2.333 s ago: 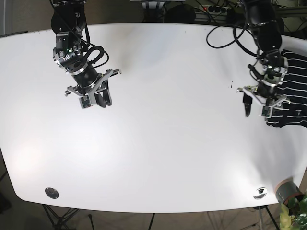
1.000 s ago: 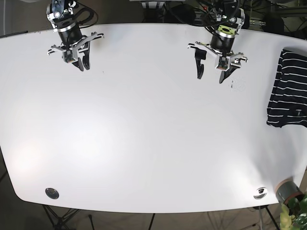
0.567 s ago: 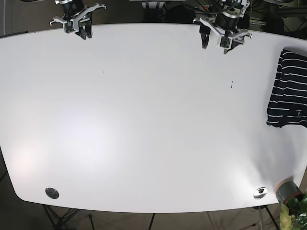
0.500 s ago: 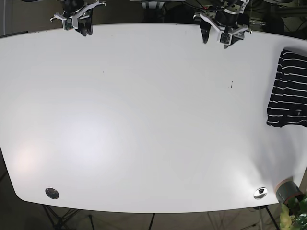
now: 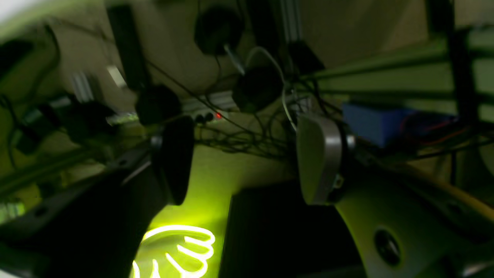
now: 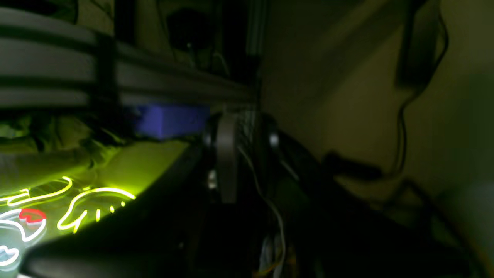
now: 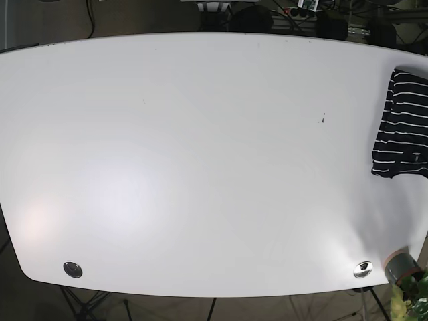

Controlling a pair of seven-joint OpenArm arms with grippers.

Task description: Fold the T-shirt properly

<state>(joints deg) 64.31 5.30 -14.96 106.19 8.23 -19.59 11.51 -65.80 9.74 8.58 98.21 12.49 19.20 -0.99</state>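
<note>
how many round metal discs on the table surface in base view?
2. One round metal disc sits near the white table's front-left corner, the other near its front-right corner. None look hidden, though the folded striped T-shirt could cover something.

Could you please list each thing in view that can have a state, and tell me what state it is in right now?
T-shirt: folded, lying flat at the table's right edge, partly cut off by the frame.
Left claw: open, holding nothing, out of the base view.
Right claw: fingers close together, nothing visible between them, out of the base view.
Table: bare apart from the shirt, a potted plant and a small dark mark.
</note>
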